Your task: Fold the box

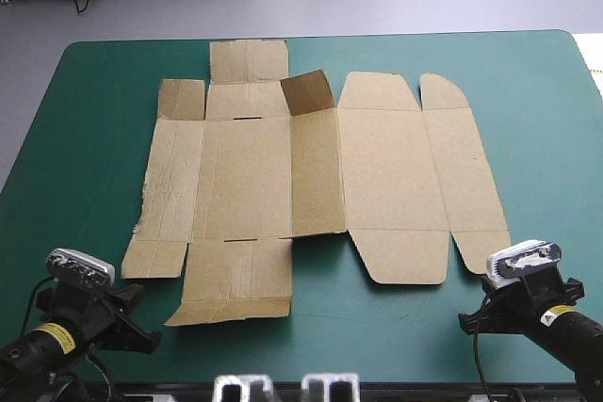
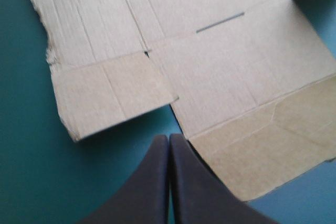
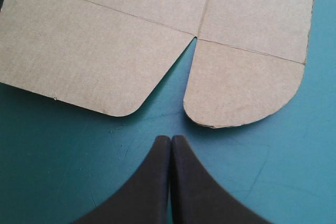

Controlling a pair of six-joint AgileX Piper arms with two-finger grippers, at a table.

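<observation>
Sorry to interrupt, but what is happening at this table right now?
Two robot arms are set to fold a brown box, which lies as a flat cut sheet on the teal-green table; only one small flap near the far edge stands up. The left gripper and right gripper sit at the near edge, fingers shut, holding nothing.

So the right claw point(image 3: 169, 141), two broad black curved fins, is pinched together into one pointed arch over the teal-green covered counter point(image 3: 58, 156). Just ahead of its tip lies the flat brown cardboard box point(image 3: 105, 19): a wide round-cornered flap point(image 3: 89, 69) off to one side and a smaller rounded flap point(image 3: 241, 85) to the other. The narrow wedge of cover between them is pretty much lined up with the tip. Claw and board aren't touching.
</observation>
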